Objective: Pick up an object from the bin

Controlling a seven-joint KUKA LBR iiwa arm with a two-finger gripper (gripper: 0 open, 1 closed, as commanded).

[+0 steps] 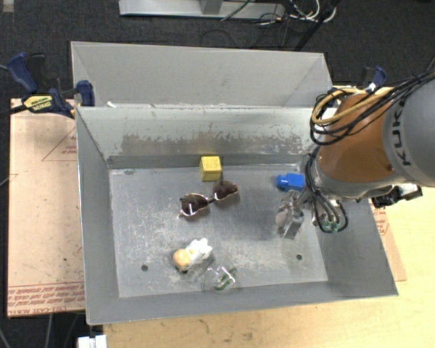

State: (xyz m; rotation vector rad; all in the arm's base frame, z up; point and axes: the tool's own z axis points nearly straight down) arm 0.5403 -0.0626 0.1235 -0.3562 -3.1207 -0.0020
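Observation:
My gripper (pixel 291 222) hangs low over the right part of the bin floor, its grey fingers pointing down and left with nothing visible between them. A small blue object (pixel 290 182) lies just behind it, partly hidden under the arm's orange cover. A pair of brown sunglasses (pixel 208 199) lies in the middle of the bin, well to the left of the gripper. A yellow cube (pixel 211 167) stands at the foot of the back wall.
Near the front lie a small white and tan toy figure (pixel 191 255) and a clear crumpled piece with a green bit (pixel 222 278). The arm with its orange cover and cables overhangs the bin's right wall.

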